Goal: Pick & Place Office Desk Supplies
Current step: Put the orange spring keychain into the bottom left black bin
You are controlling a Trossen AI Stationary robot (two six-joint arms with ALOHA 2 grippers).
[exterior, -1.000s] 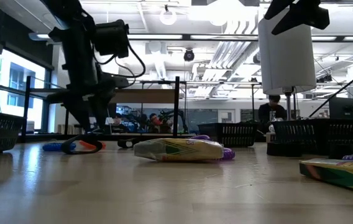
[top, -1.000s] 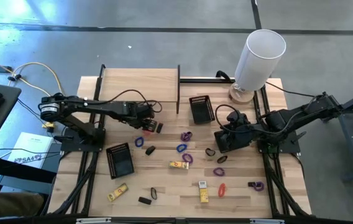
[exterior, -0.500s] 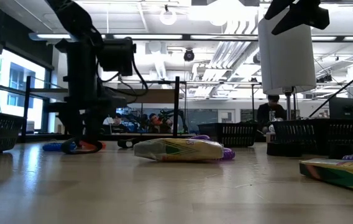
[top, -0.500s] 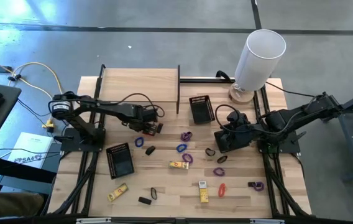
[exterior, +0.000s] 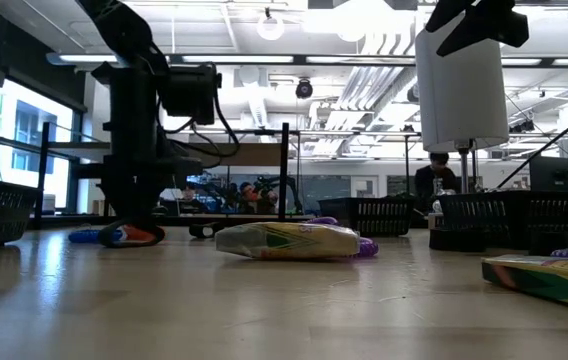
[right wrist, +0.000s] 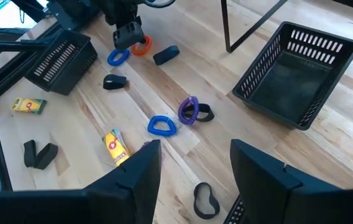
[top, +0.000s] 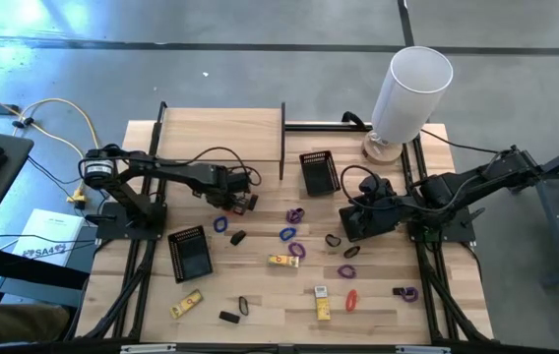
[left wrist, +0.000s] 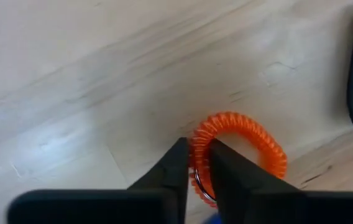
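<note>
From above, left gripper (top: 239, 205) at ten o'clock of the table (top: 260, 295), right gripper (top: 350, 224) waiting at three; low view, orange coiled loop (exterior: 136, 236) on the wood; left wrist, fingers (left wrist: 175, 168) pinching that loop's rim; right wrist, fingers (right wrist: 133, 177) spread

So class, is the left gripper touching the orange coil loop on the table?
Touching. In the left wrist view the left gripper has its two fingers pinched on the near rim of the orange coil loop, which passes between them with no gap.
</note>
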